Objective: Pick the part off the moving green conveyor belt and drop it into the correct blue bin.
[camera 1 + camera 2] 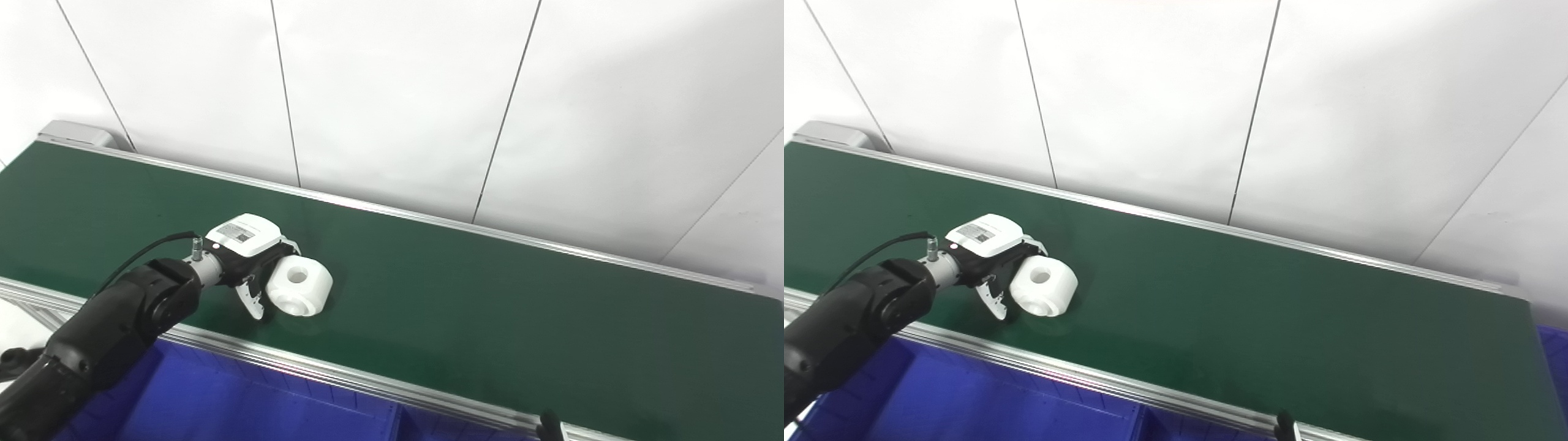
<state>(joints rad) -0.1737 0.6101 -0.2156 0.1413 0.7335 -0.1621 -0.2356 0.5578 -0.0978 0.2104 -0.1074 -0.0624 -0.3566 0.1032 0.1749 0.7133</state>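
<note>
A white cylindrical part (300, 285) with a centre hole lies tilted on the green conveyor belt (490, 306), near its front edge at the left. My left hand (248, 260) reaches in from the lower left and is open at the part's left side, thumb (252, 301) below it and the other fingers hidden behind it. It also shows in the right eye view, hand (989, 257) at the part (1044, 286). Only a dark tip (549, 427) of my right hand shows at the bottom edge.
A blue bin (245, 398) sits just below the belt's silver front rail (343, 373). Another blue bin edge (1557, 361) shows at the far right. White wall panels stand behind the belt.
</note>
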